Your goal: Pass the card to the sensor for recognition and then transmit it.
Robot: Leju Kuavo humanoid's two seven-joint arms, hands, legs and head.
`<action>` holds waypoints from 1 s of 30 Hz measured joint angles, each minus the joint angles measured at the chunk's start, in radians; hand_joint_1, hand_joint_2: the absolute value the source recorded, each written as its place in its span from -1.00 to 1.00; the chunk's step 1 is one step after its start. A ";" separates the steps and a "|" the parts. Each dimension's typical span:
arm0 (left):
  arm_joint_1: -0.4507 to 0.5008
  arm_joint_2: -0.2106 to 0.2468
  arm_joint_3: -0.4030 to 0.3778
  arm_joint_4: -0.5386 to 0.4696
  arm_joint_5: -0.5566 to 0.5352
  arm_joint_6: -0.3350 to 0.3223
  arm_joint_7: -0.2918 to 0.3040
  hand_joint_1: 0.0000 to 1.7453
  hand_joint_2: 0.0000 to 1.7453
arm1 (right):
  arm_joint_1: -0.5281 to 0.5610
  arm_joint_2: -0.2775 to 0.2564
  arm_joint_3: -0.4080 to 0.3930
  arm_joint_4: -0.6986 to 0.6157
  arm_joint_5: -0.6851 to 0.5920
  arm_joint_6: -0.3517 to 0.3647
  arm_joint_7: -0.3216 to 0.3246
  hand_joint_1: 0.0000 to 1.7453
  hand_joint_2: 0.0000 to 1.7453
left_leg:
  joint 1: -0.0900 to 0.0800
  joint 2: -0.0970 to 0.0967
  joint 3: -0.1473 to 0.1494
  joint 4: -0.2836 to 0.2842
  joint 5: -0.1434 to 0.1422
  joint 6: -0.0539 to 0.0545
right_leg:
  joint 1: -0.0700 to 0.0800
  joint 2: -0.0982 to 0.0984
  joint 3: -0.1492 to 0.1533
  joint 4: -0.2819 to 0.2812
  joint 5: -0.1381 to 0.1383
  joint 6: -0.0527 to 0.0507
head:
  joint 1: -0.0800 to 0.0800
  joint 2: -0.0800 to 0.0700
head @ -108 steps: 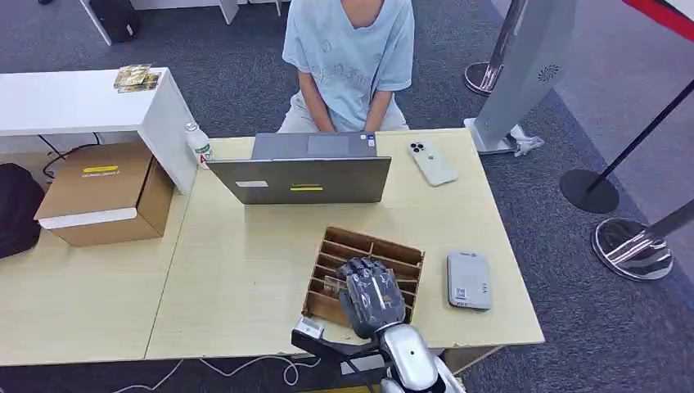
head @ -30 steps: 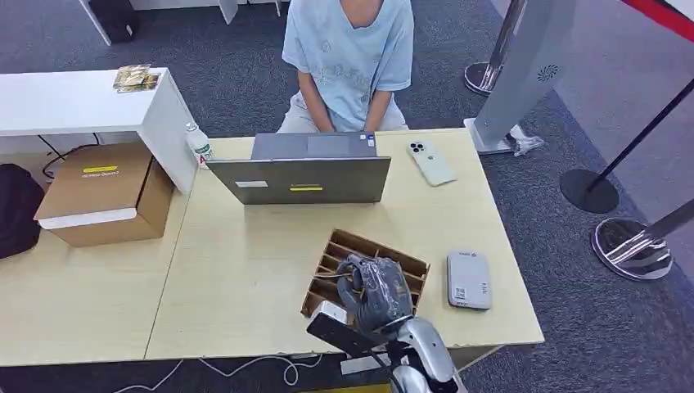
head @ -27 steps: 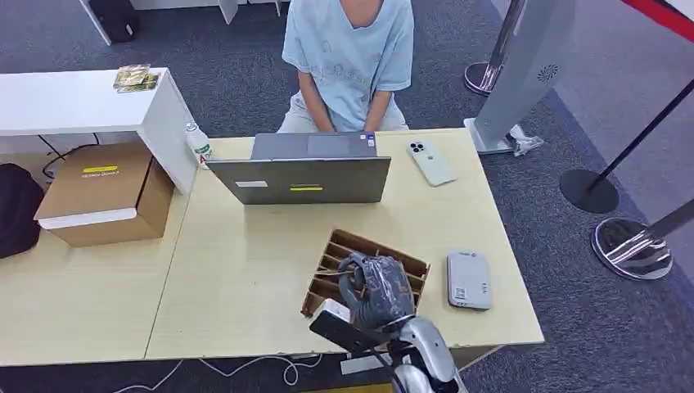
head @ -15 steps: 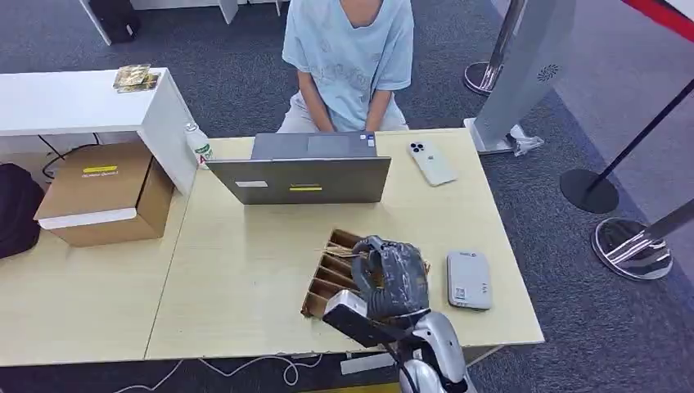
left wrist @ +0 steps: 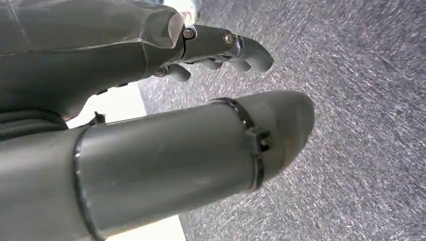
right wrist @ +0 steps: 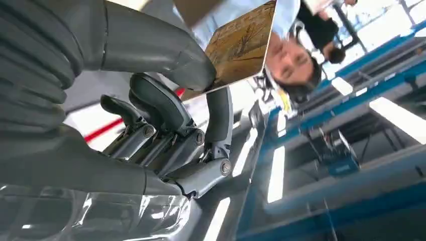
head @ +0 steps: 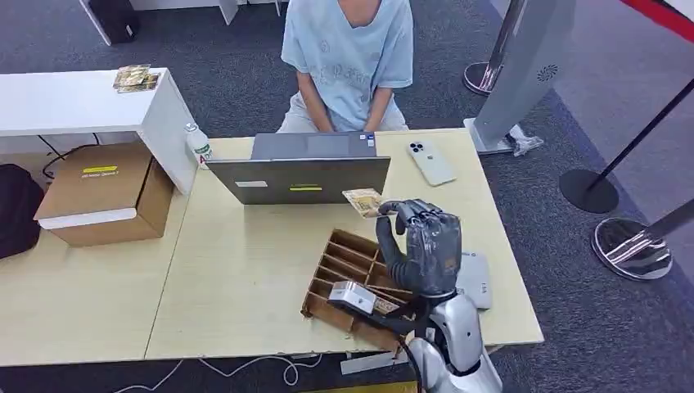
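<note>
One card [head: 362, 201] pinched between thumb and finger of right hand [head: 424, 246], raised above the wooden slotted box [head: 344, 246]. Sensor [head: 475, 280] lies on bench just beside the box; keep card flat, lower it squarely over sensor. Left hand [left wrist: 150, 100] hangs over carpet, fingers close together, holding nothing.

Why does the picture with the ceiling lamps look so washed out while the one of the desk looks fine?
The right wrist view points up into bright lamps, so they blow out to white and the right hand with its card falls partly into shade. The head view looks down at the evenly lit table, sharp, soft shadows. The left wrist view is slightly blurred on the carpet.
</note>
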 joint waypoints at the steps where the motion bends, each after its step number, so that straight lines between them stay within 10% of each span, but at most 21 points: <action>1: -0.004 0.000 -0.006 0.000 0.000 0.000 0.000 -1.00 -1.00 | -0.029 -0.002 -0.004 0.011 0.017 0.001 0.012 1.00 1.00 | 0.000 0.000 0.000 0.000 0.000 0.000 | 0.000 0.000 0.000 0.000 0.000 0.000 | 0.000 0.000; 9: -0.020 -0.003 -0.032 0.000 0.000 -0.003 -0.005 -1.00 -1.00 | -0.320 -0.014 -0.011 0.162 0.071 0.182 0.123 1.00 1.00 | 0.000 0.000 0.000 0.000 0.002 -0.001 | 0.000 0.002 0.000 0.001 0.002 -0.001 | 0.000 0.000; 19: -0.008 -0.003 -0.035 0.000 0.000 0.003 -0.026 -1.00 -1.00 | -0.806 0.000 -0.030 0.651 0.061 0.446 0.210 1.00 1.00 | 0.000 0.000 -0.001 0.000 0.004 -0.001 | 0.000 0.001 -0.001 0.002 0.003 -0.001 | 0.000 0.000; 30: 0.010 -0.003 -0.032 0.000 0.000 0.002 -0.040 -1.00 -1.00 | -1.031 0.060 -0.053 1.043 0.047 0.600 0.252 1.00 1.00 | 0.000 0.000 -0.001 0.000 0.004 -0.001 | 0.000 0.001 -0.001 0.002 0.003 -0.001 | 0.000 0.000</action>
